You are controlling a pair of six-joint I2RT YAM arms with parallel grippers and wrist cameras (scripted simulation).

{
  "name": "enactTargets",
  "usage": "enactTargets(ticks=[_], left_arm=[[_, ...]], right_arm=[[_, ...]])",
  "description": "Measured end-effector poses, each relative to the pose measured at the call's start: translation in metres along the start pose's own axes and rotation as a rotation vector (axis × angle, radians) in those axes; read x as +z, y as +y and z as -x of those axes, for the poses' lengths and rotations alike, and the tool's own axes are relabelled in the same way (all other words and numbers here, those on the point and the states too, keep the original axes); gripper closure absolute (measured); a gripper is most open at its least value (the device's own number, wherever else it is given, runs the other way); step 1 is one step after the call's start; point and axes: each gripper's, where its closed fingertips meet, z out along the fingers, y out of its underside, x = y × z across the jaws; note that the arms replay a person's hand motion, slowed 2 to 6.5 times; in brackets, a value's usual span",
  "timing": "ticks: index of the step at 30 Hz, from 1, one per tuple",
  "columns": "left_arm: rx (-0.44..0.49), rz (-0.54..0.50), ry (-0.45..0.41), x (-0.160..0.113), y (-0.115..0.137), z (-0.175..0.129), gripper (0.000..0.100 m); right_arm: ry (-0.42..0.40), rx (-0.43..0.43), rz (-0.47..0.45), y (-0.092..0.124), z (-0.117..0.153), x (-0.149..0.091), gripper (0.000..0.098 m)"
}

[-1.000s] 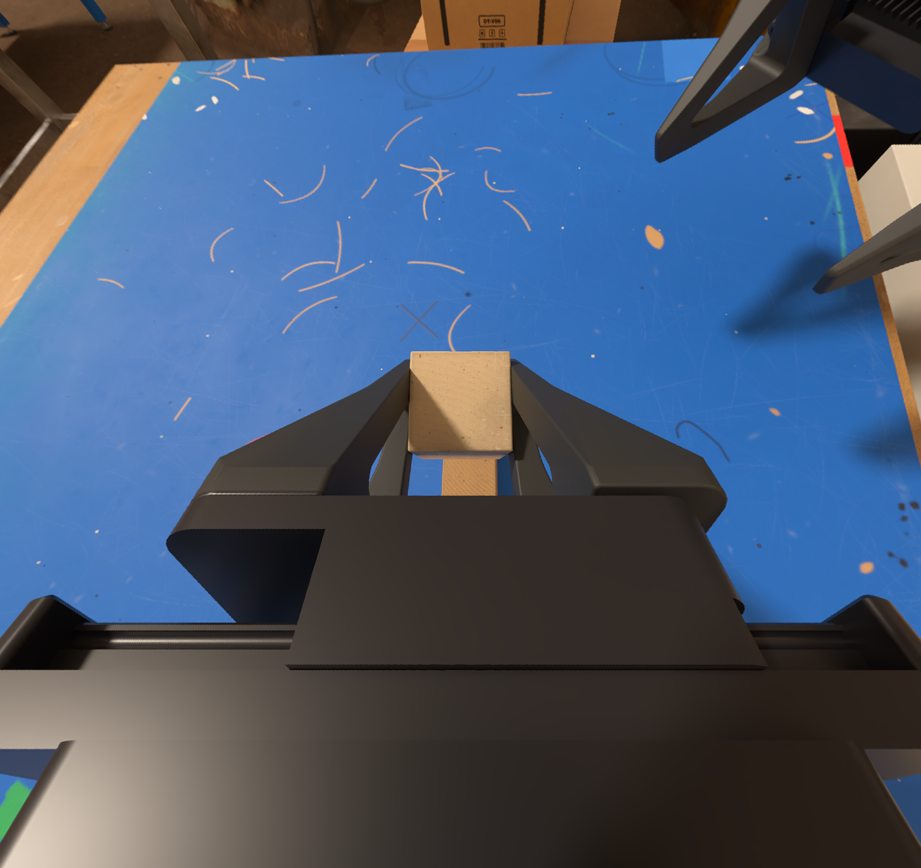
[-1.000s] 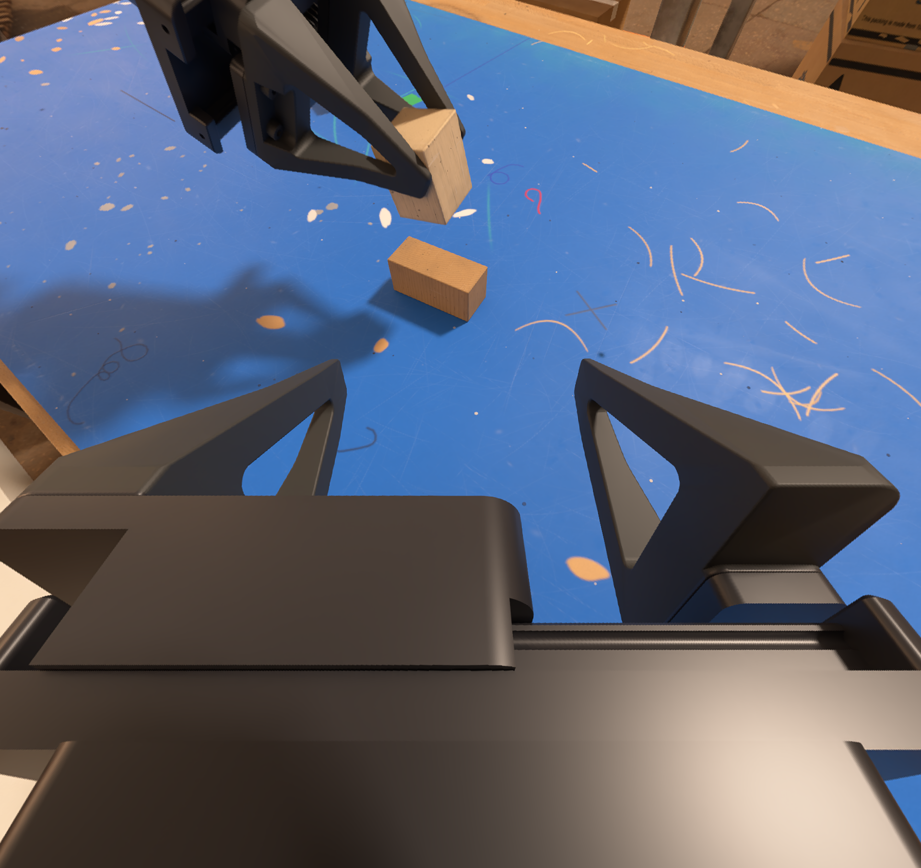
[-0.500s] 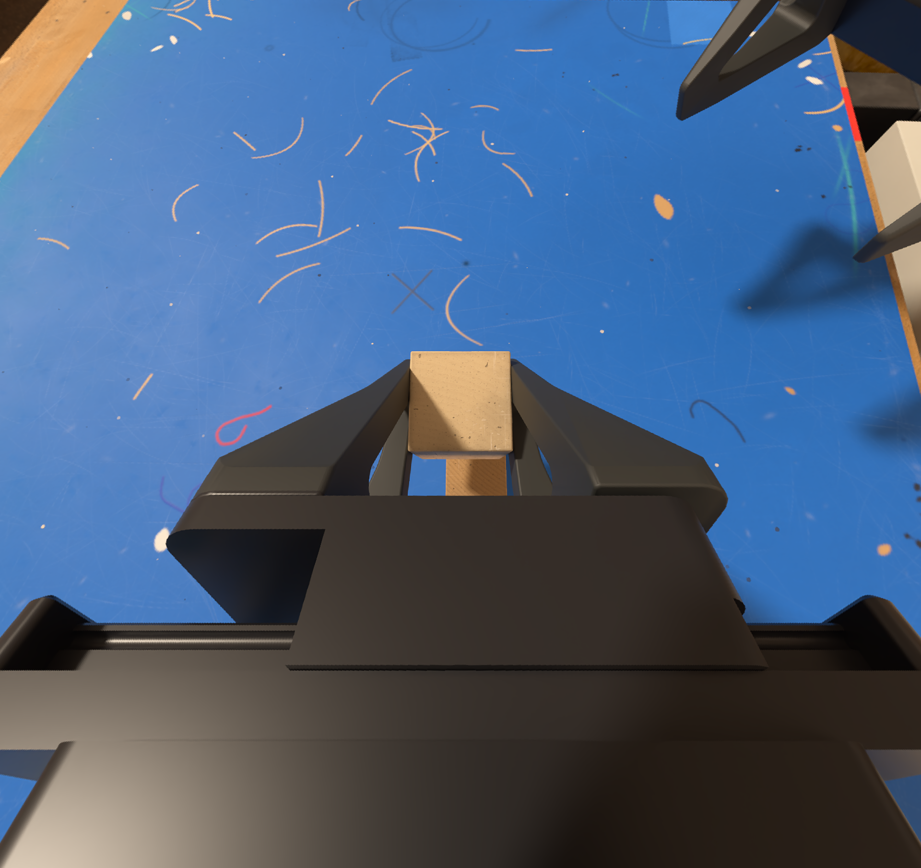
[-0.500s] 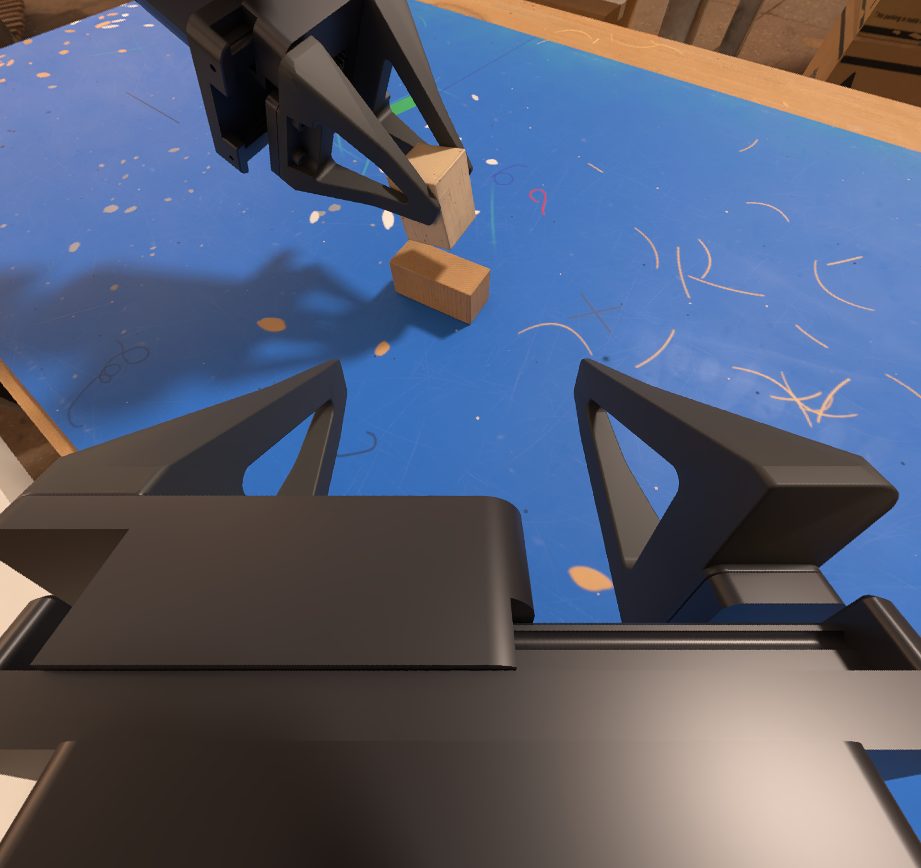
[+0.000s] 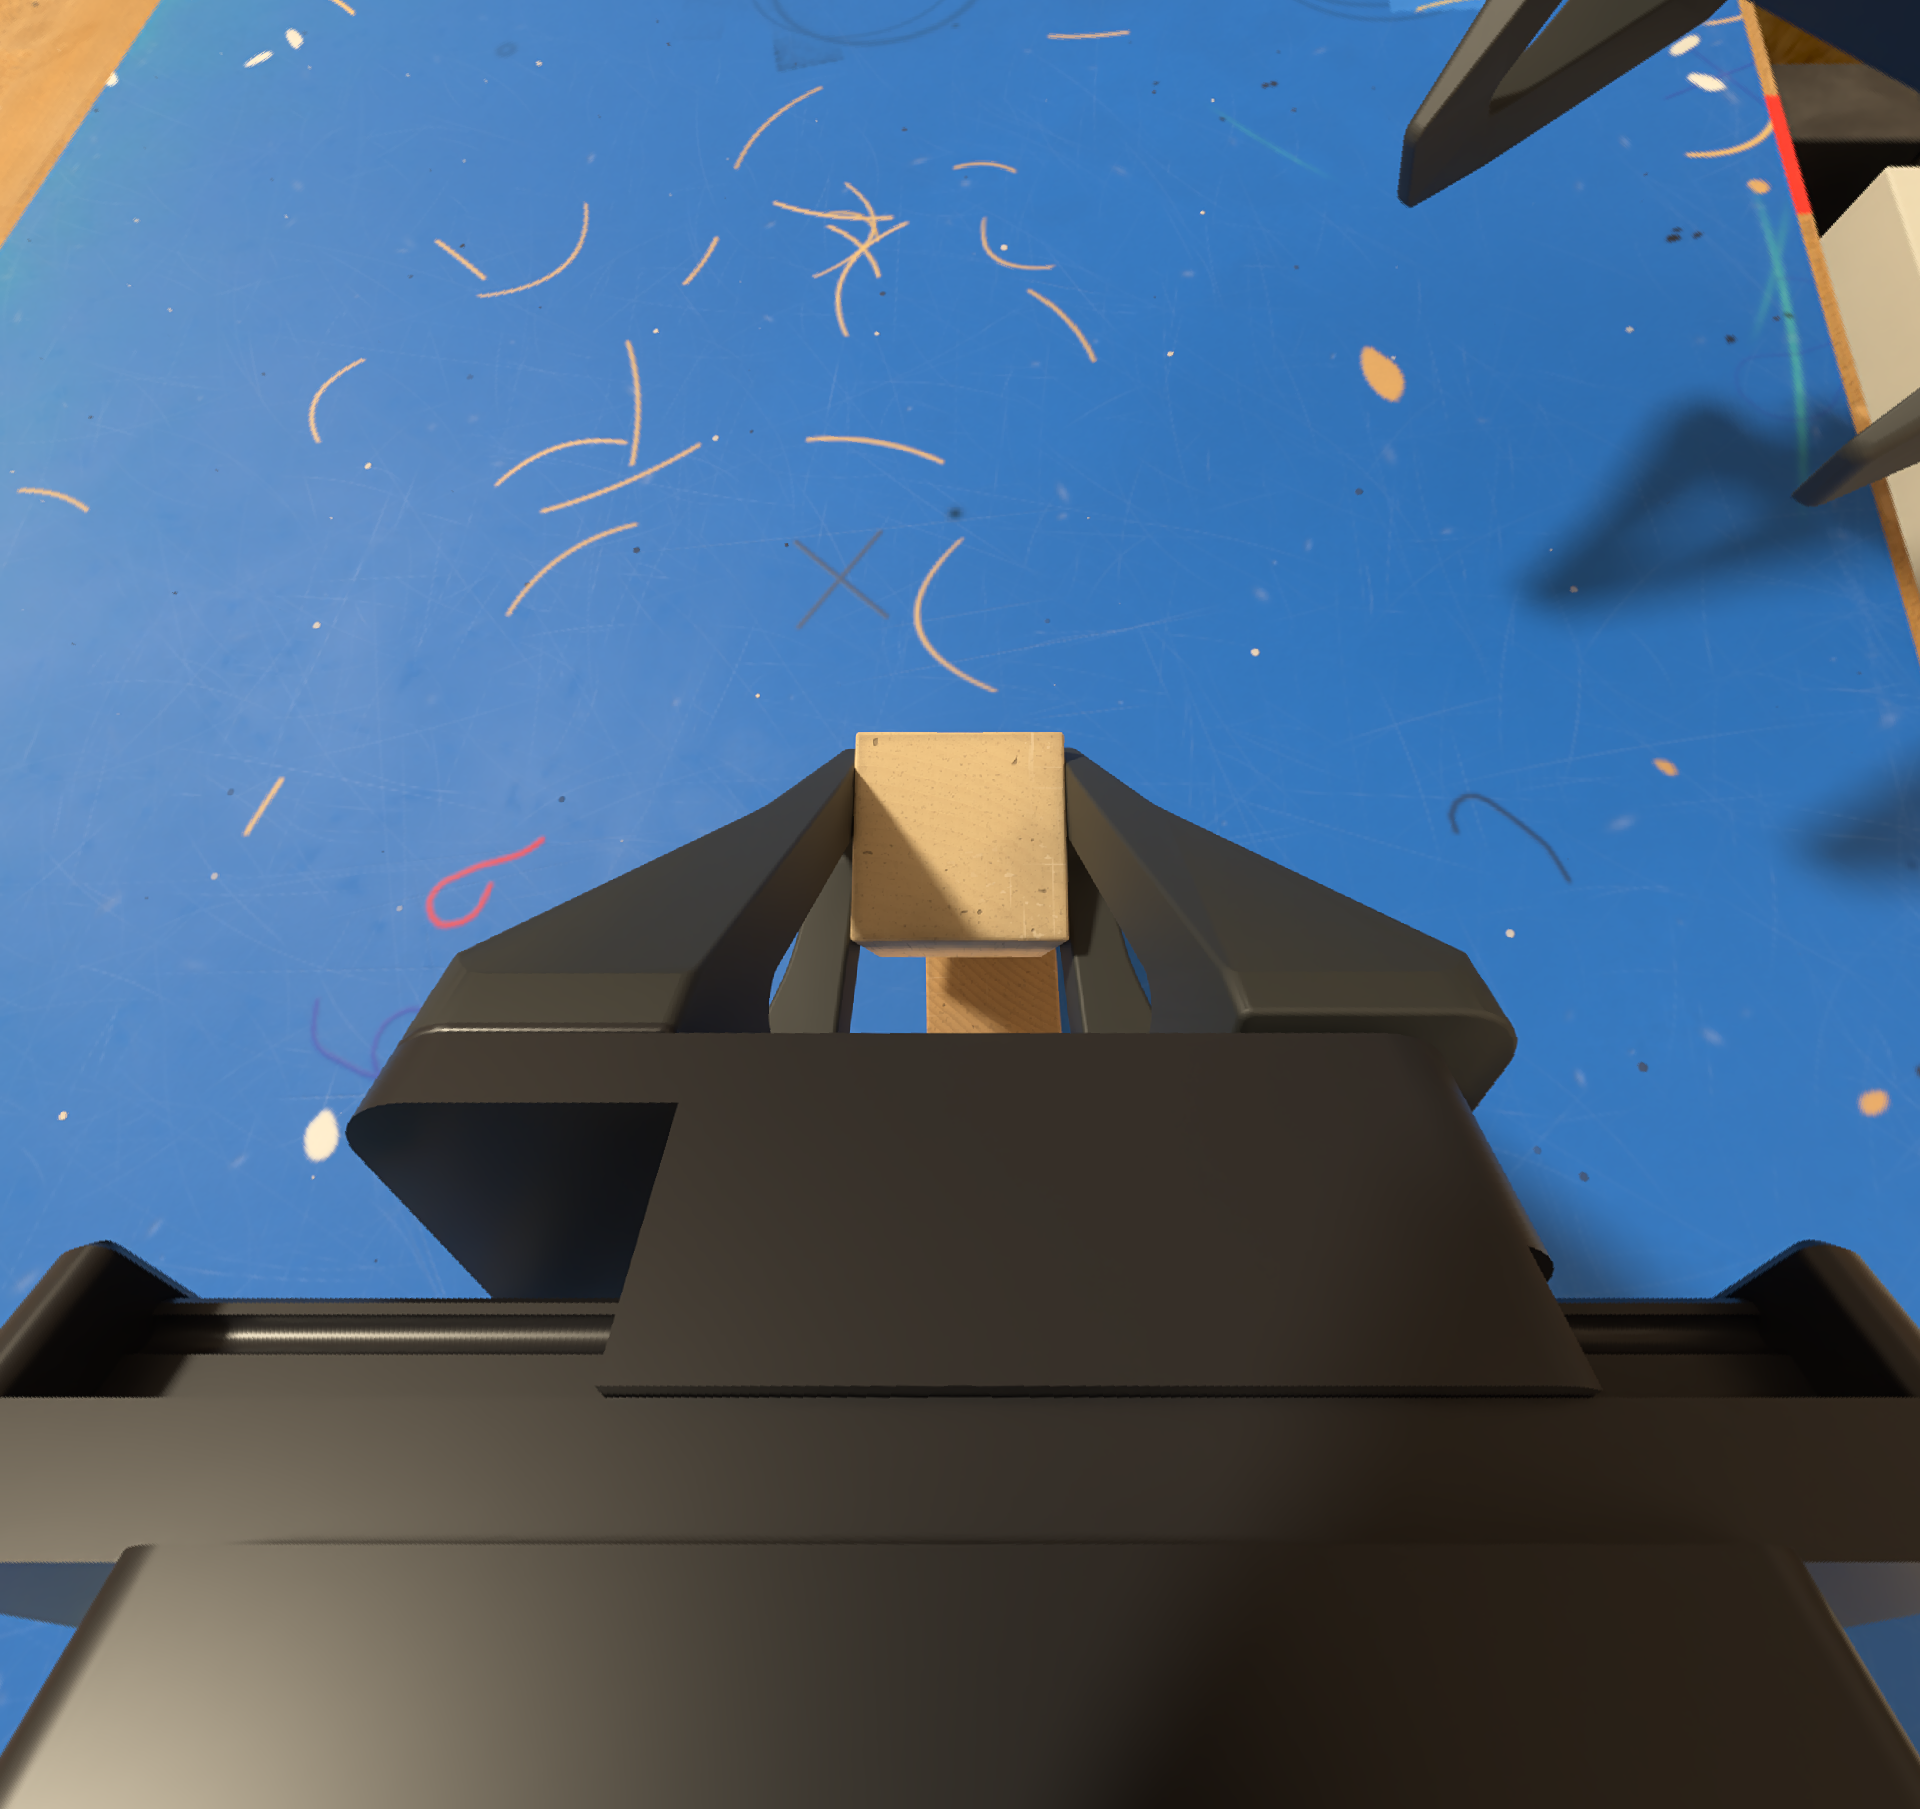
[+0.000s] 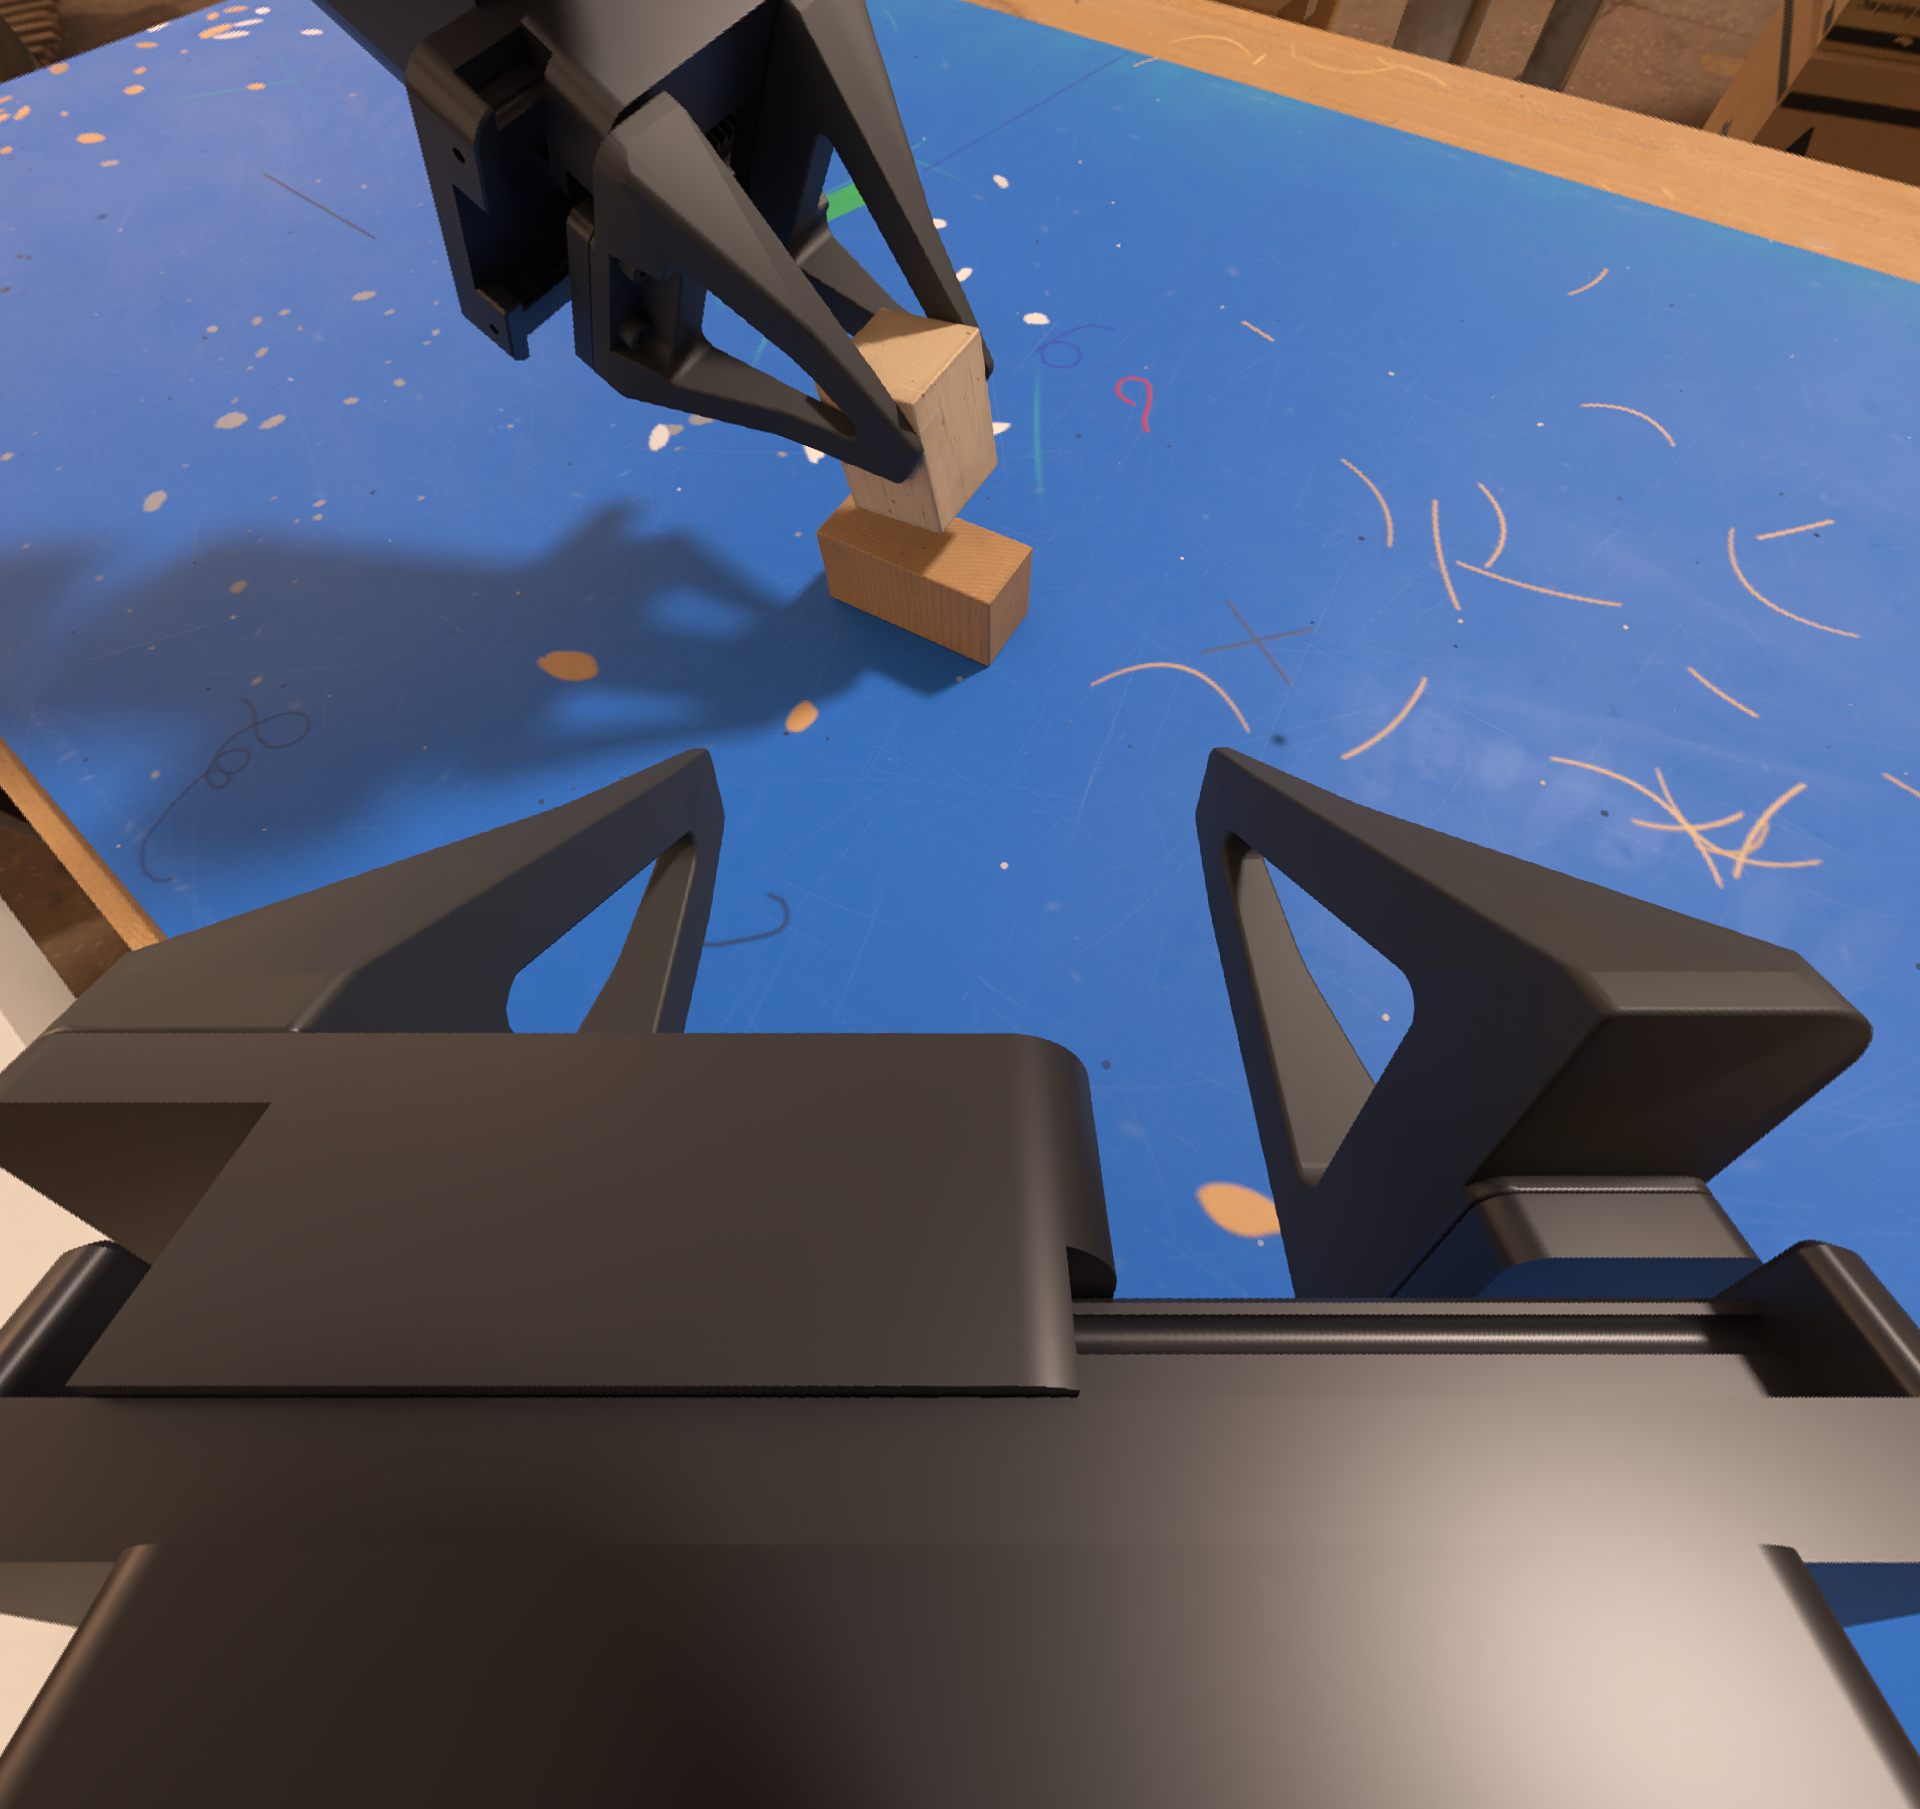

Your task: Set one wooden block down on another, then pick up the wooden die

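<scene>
Left tool (image 6: 940, 409) lowered, clamping pale block (image 6: 925, 429) w/ darker block (image 6: 925, 580) under.

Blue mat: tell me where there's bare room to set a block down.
The blue mat lies bare from the darker oblong wooden block to the plank border, and between that block and the open right gripper. Crowded: the left gripper holds the pale upright wooden block on that block.

Pale wooden block (image 6: 925, 429): oblong with a square end, light tan, speckled top face, sitting tilted with its lower edge touching the darker block beneath. Darker wooden block (image 6: 928, 587): oblong, orange-brown, lying flat on its long side, partly showing below the pale block (image 5: 958, 840) in the left wrist view.
</scene>
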Motion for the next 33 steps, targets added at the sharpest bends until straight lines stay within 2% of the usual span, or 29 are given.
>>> enactTargets(ticks=[21, 33], left_arm=[[0.006, 0.019, -0.019, 0.005, 0.008, 0.001, 0.07], [-0.018, 0.078, -0.031, 0.007, 0.011, 0.0, 0.07]], right_arm=[[-0.004, 0.007, 0.012, 0.004, 0.0, 0.003, 0.0201], [-0.007, 0.014, 0.017, 0.005, -0.001, 0.004, 0.0202]])
